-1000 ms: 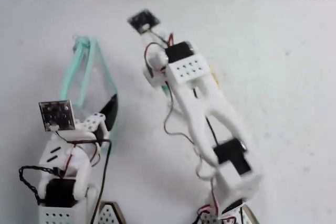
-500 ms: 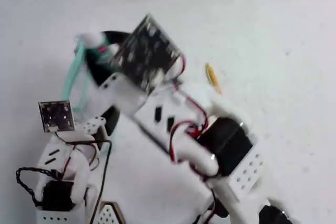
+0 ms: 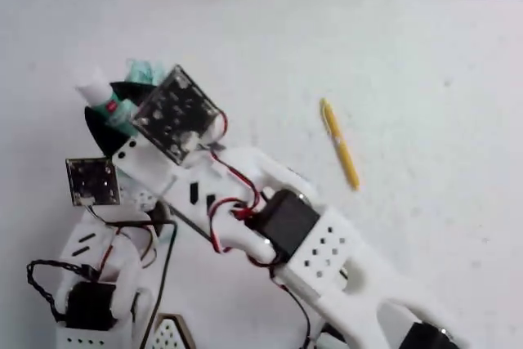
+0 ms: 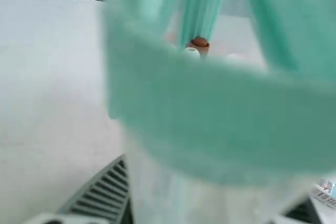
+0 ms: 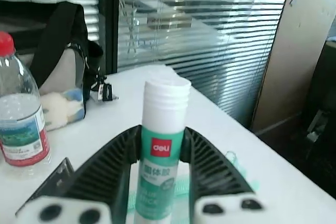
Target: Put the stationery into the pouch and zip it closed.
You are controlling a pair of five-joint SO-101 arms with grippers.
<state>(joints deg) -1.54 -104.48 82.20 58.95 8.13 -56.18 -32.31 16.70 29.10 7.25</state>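
Glue stick (image 5: 163, 108) upright, pinched between jaws of right gripper (image 5: 161, 148), white cap above them. In high view it is held just beside far end of teal pouch (image 3: 140, 71). Pouch on left part of table (image 3: 425, 55), blurred close-up across left wrist view. Left gripper (image 3: 145, 195) near pouch, partly under right arm; grip: cannot tell. Yellow pen (image 3: 339, 143) flat on table, well apart from pouch.

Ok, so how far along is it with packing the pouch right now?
Nothing I can confirm as finished. In hand: the right end effector is shut on the glue stick, holding it above the teal pouch. Left to do: drop the glue stick in, fetch the yellow pen lying on the table, then zip the pouch, which looks open.
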